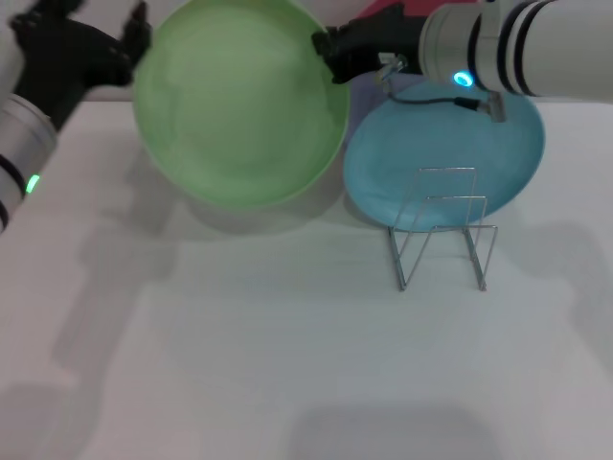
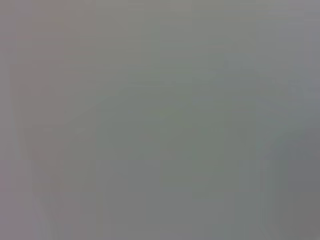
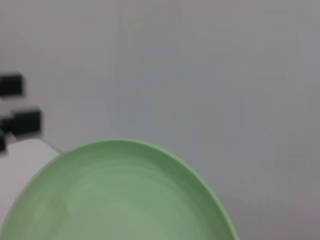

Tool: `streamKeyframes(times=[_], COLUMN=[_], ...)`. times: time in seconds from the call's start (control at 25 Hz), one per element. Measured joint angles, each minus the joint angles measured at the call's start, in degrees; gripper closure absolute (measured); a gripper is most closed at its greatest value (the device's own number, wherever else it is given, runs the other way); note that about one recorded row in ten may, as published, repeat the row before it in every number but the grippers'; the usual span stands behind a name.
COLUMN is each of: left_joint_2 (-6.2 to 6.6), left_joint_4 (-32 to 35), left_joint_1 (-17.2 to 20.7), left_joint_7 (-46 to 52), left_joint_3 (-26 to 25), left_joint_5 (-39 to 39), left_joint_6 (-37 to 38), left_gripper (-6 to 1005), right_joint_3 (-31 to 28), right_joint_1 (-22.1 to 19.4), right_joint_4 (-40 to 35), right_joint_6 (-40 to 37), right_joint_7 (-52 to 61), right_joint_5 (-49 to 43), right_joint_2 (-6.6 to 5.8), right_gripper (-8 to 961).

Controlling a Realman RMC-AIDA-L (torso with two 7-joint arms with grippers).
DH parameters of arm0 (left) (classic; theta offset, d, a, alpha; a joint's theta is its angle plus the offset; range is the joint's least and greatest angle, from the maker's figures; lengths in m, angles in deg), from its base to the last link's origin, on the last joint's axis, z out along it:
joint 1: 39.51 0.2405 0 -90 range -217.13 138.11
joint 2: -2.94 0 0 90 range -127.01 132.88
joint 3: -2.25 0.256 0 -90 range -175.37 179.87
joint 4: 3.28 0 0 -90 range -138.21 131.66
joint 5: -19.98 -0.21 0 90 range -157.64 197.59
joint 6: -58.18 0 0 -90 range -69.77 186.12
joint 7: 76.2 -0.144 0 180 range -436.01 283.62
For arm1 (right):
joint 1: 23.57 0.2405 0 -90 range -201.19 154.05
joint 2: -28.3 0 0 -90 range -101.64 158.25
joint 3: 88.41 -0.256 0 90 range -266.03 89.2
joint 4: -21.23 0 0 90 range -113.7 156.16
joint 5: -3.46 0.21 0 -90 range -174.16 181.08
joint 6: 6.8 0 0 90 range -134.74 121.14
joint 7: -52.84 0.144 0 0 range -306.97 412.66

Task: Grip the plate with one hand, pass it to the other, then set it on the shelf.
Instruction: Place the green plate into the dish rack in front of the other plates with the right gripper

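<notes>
Head view, blue plate [image 1: 436, 168] behind rack [image 1: 442, 228]

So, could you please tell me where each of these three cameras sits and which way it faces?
Head view: on the robot's head, looking forward and down at the table, the green plate, the blue plate and the wire rack; the left gripper and right gripper flank the green plate.
Left wrist view: on the left wrist; only a blank grey field, nothing recognisable.
Right wrist view: on the right wrist, facing across the green plate; its own fingers do not show.
Shared: head and right wrist views both show the green plate.
</notes>
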Motion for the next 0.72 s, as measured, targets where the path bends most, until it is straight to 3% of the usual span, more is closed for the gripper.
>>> streamKeyframes(times=[0.16, 0.2, 0.28, 0.36, 0.56, 0.72], left_joint_2=[-0.2, -0.2, -0.31, -0.3, -0.29, -0.4], left_joint_4=[-9.04, -9.04, -19.96, -28.35, -43.23, -48.92], left_joint_1=[0.02, 0.02, -1.96, -4.26, -8.46, -9.4], left_joint_7=[0.86, 0.86, 7.14, 13.12, 22.03, 24.78], left_joint_3=[0.3, 0.3, 0.34, 0.36, 0.01, 0.47], left_joint_5=[0.36, 0.36, 0.51, 0.51, 0.54, 0.36], left_joint_6=[20.65, 20.65, 35.09, 42.31, 48.52, 51.15], left_gripper=[374, 338, 264, 264, 264, 264], right_joint_3=[-2.12, -2.48, -2.75, -2.49, -2.88, -5.42], right_joint_1=[-2.55, -3.58, -6.84, -10.43, -21.3, -28.73], right_joint_4=[3.28, 4.48, 8.15, 11.65, 17.87, 14.62], right_joint_6=[-1.01, -1.66, -3.94, -5.87, -6.19, 2.52], right_joint_7=[-0.31, -0.47, -1.73, -5.27, -27.3, -51.56], right_joint_5=[0.11, 0.33, 1.86, 6.12, 34.07, 61.87], right_joint_2=[0.01, 0.01, 0.03, 0.08, 0.06, 0.08], right_gripper=[935, 935, 935, 935, 934, 934])
